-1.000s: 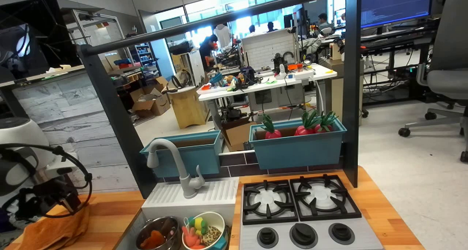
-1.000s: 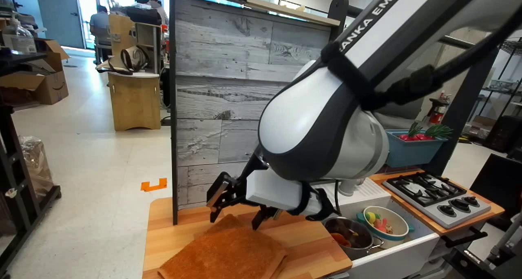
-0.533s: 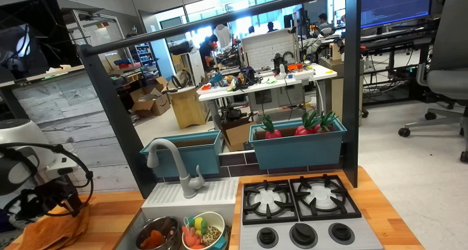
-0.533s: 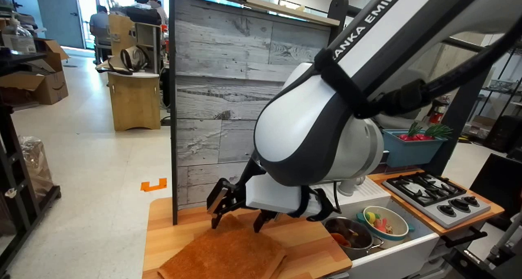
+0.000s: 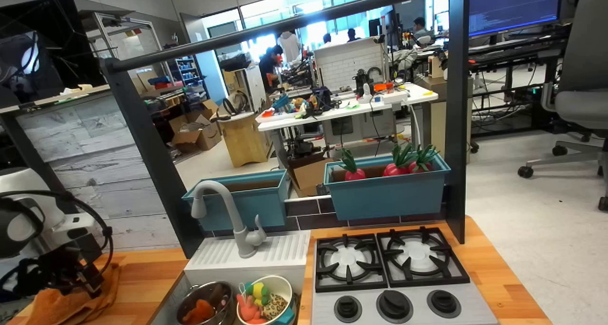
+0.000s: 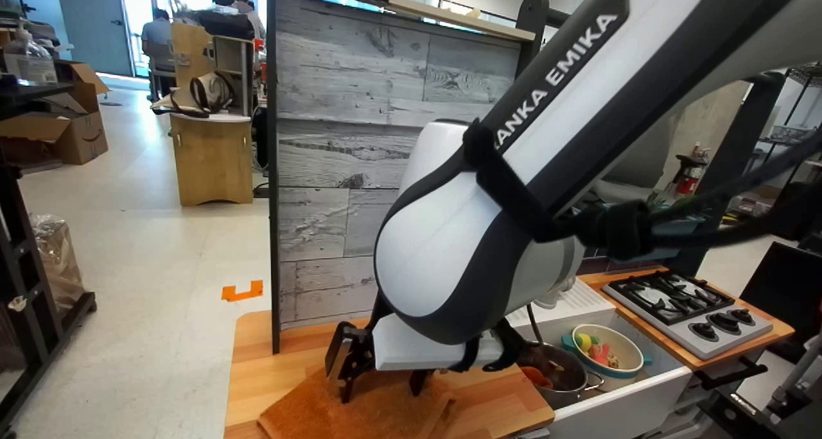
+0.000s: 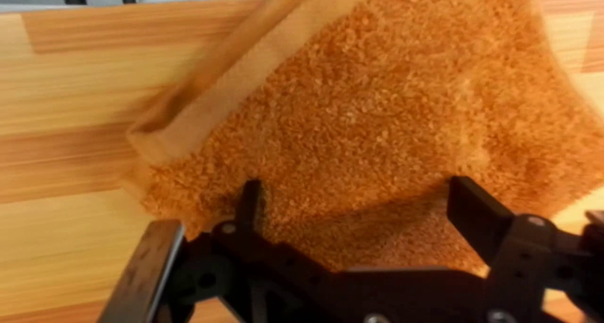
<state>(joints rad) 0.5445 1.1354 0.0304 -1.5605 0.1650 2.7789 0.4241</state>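
"While the striped wooden countertop [image 6: 253, 381] is bearing a fuzzy orange cloth towel [image 6: 308, 416], what's the black two-fingered gripper [image 6: 381, 391] doing?"

"Straddling the towel, fingers apart, grasping nothing; contact I can't tell. In an exterior view, a round silvery metal pot [image 6: 564, 397] is sitting at the gripper's three o'clock."

"And the step?"

"Placement over the towel, I'm judging; gripping would be calling for drawing the fingers together."

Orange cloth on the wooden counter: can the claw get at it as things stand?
Likely yes: in the wrist view the claw stands open over the orange cloth, and nothing visible comes between them. I can't tell whether the two are touching.
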